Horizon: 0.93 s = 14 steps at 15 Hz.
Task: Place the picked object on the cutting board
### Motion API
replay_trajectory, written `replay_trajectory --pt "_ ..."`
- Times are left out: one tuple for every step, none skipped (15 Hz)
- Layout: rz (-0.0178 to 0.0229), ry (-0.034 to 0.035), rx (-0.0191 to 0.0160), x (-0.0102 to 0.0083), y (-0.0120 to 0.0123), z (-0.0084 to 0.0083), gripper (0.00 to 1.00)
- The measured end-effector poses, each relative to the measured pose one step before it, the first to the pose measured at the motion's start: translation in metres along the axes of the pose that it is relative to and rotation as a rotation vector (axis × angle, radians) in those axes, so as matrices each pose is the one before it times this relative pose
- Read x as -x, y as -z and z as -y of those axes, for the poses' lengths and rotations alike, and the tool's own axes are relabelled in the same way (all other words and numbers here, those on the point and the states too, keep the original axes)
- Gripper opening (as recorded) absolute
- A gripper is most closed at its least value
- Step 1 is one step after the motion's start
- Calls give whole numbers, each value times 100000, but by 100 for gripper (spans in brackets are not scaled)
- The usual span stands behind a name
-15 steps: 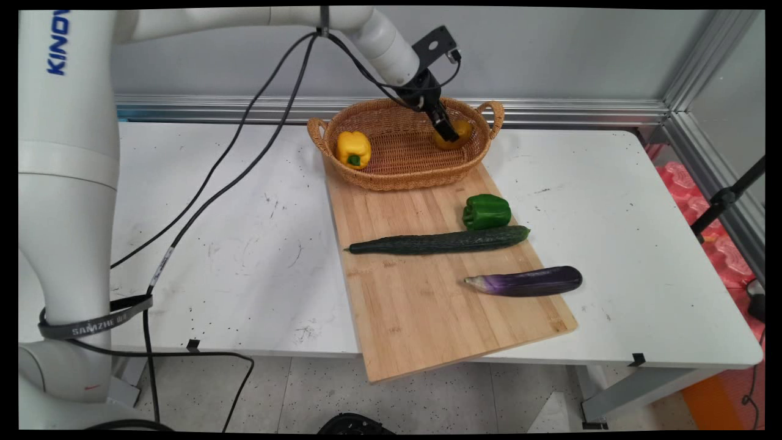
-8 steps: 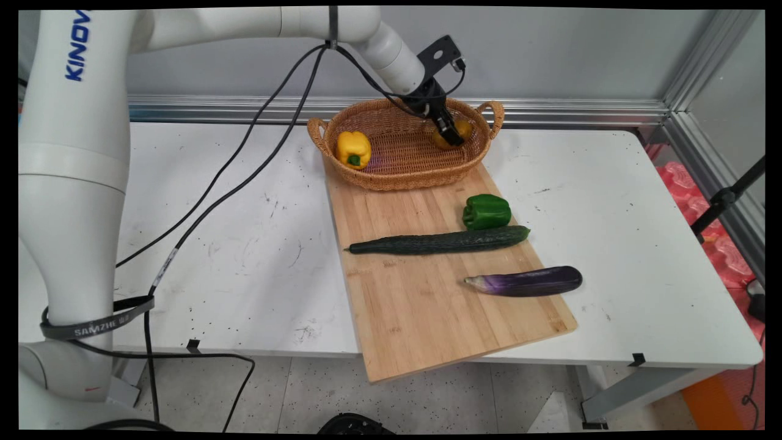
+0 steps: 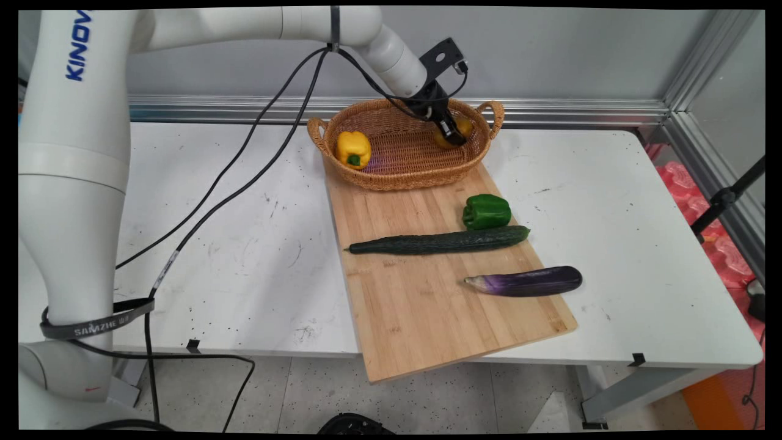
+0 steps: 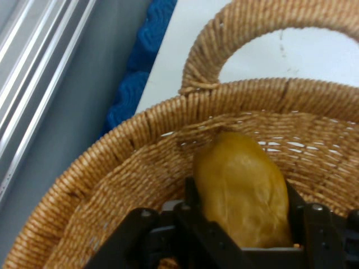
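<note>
My gripper [image 3: 453, 132] reaches down into the right end of a wicker basket [image 3: 391, 174] at the back of the table. In the hand view the gripper [image 4: 241, 196] has one finger against each side of a rounded yellow-brown potato [image 4: 241, 185], shut on it. The potato [image 3: 462, 128] lies close to the basket's right wall, beside the handle [image 4: 247, 33]. A yellow bell pepper [image 3: 353, 148] sits in the basket's left end.
The basket stands on the far end of a wooden cutting board [image 3: 421, 305]. On the board lie a green bell pepper [image 3: 486, 211], a long cucumber [image 3: 440, 241] and a purple eggplant [image 3: 526, 282]. Black cables [image 3: 244, 165] hang over the table's left half.
The gripper has shifted slightly to the right and toward the basket's far right wall, staying on the potato. Everything on the board is where it was.
</note>
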Motion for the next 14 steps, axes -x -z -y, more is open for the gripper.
replay_trajectory --pt "128 9 212 -71 310 -189 0" --pt "199 3 225 -145 428 -253 0" --pt "159 -31 211 -232 553 -300 0" --pt "102 -172 198 -375 655 -362 0" --pt "167 -207 157 -427 749 -408 0" --pt "114 -189 157 -449 672 -387 0" --pt "160 -168 275 -649 845 -535 0" --pt "151 0 283 -683 884 -582 0" --pt "130 103 274 -721 905 -614 0" --pt "123 136 215 -626 818 -554 0" --pt "60 190 336 -664 808 -603 0" --pt "-39 325 677 -875 993 -849 0" --pt "-83 330 739 -632 752 -713 0" --pt "-180 529 976 -664 870 -839 0"
